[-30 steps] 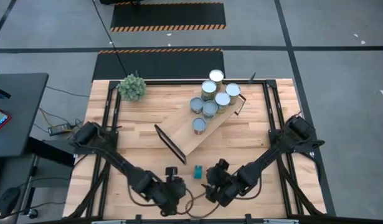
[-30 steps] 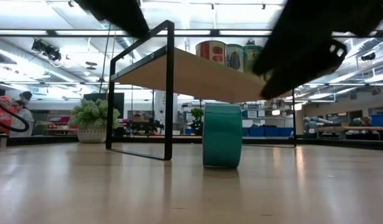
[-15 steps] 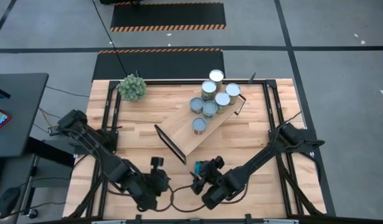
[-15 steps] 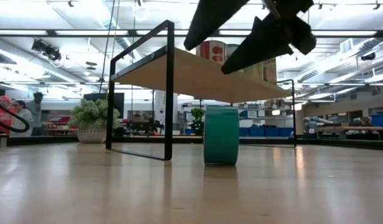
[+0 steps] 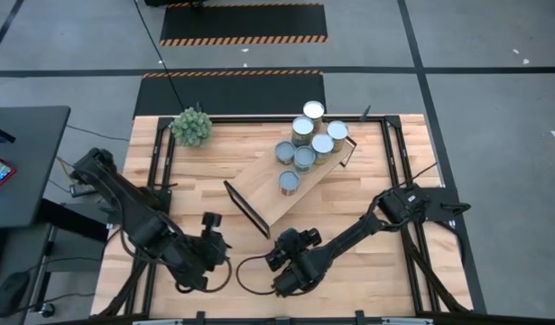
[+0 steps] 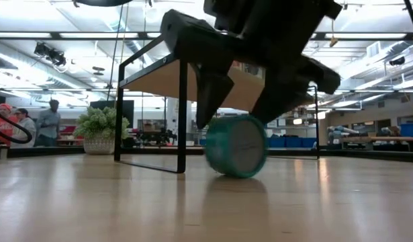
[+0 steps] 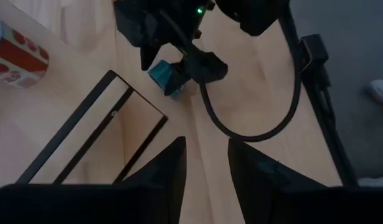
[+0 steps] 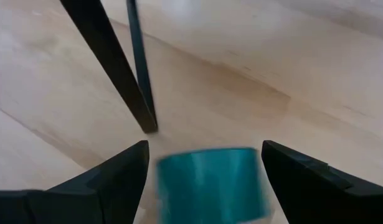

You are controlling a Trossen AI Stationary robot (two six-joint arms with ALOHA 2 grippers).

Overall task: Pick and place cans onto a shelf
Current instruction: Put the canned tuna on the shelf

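A teal can (image 6: 236, 146) sits tipped on the table in front of the shelf's near end frame (image 6: 182, 101), its lower edge on the wood and one round end turned toward the low camera. My right gripper (image 6: 236, 124) is open, with one finger on each side of the can (image 8: 210, 183). The long light-wood shelf (image 5: 268, 194) lies diagonally across the table. Several cans with silvery tops (image 5: 304, 159) stand at its far end. My left gripper (image 5: 210, 230) is mostly closed and empty, left of the shelf's near end. My right gripper comes at the teal can from above at a slant, and its fingers (image 8: 116, 177) stand on either side of the can's round wall (image 8: 172, 186). I cannot tell whether a finger touches it. The can leans over with its lower edge on the table.
A bushy green plant (image 5: 191, 126) stands at the table's far left corner. Black rails (image 5: 155, 171) run along the table's sides. People stand in the room beyond the table (image 6: 52, 121). Bare wood lies near the front edge (image 5: 367, 271).
My right gripper has gone toward the table's left edge and come down around the teal can. The can lay on its side and is now tipped over at a slant. My left gripper has drawn back toward the table's left edge, away from the can.
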